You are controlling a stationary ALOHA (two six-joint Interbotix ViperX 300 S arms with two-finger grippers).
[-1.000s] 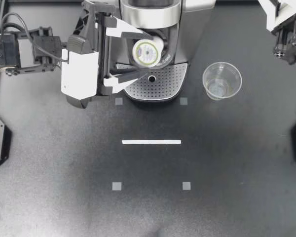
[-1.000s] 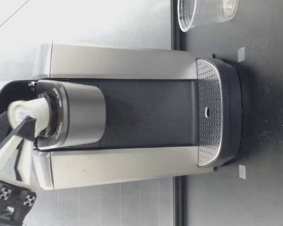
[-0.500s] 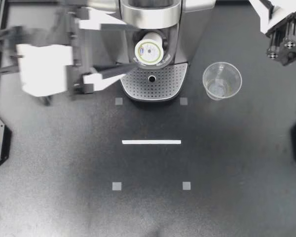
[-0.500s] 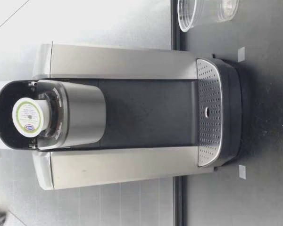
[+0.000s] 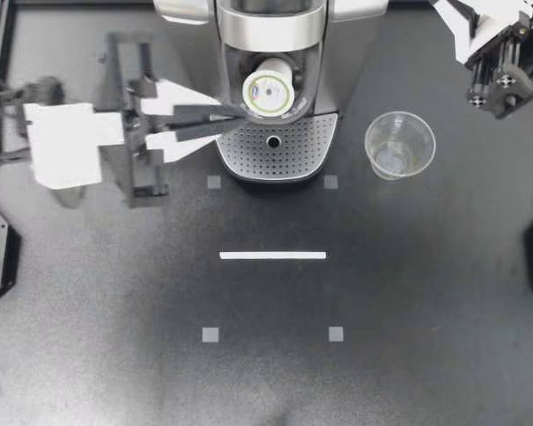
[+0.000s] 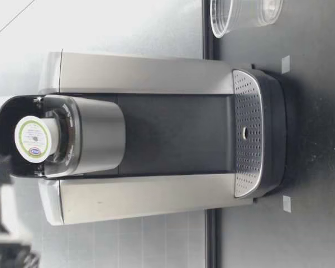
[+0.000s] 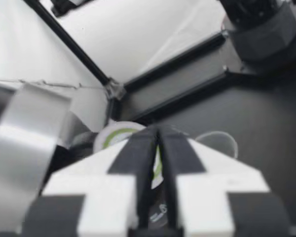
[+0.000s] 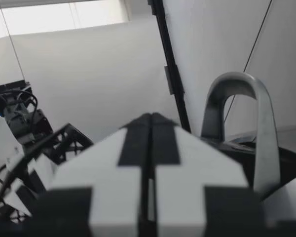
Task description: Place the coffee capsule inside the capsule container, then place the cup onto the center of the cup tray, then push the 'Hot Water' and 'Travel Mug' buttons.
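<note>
Generally, the surface point(image 5: 115, 311) is dark and matt, marked with a white strip point(image 5: 273, 256) and four grey squares point(image 5: 210, 335) set around it. A black frame point(image 5: 2, 44) runs along its left edge. A pale wall point(image 6: 128, 28) stands behind the machine point(image 5: 275, 27), which sits at the far middle.

The stretch from the strip to the near edge carries only the two near squares. The widest open ground lies there and to the right, around the cup point(image 5: 399, 145).

Containers:
- The capsule point(image 5: 267, 91) sits in the container point(image 5: 295, 82) at the machine's head, lid facing outward, above the perforated tray point(image 5: 306, 146).
- The cup is clear plastic, upright on the surface, to the right of the tray and apart from it.

The left claw point(image 5: 238, 115) is clenched on nothing, fingers laid together. It reaches in from the left with its tips just beside the capsule. The arm is blurred, so contact cannot be settled; it appears just short of touching. In the left wrist view the capsule lies just ahead of the closed tips.

The right claw point(image 5: 453, 18) is clenched and empty at the far right corner, well apart from the cup.
</note>
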